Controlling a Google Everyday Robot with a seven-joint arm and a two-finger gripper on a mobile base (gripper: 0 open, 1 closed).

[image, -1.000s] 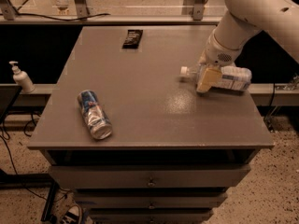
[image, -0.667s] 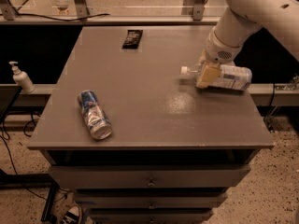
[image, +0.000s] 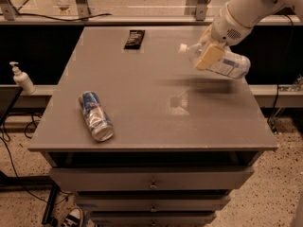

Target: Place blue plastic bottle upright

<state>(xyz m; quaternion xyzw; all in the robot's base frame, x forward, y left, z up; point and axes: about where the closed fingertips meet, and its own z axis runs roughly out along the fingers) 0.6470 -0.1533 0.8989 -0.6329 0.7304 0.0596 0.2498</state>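
Note:
The blue plastic bottle point(image: 227, 64) is clear with a white cap point(image: 182, 47) and a blue-and-white label. It lies nearly level in the air above the right side of the grey table point(image: 151, 122), cap pointing left. My gripper point(image: 209, 56) is shut on the blue plastic bottle around its middle, reaching in from the upper right. The bottle's shadow falls on the tabletop below it.
A blue and silver drink can point(image: 95, 116) lies on its side at the table's front left. A black packet point(image: 134, 39) lies near the far edge. A small white pump bottle point(image: 21, 79) stands on a ledge left of the table. Drawers are below the tabletop.
The bottle lay on the tabletop at the right with my gripper on it. Now my gripper has lifted it off the surface, still roughly level.

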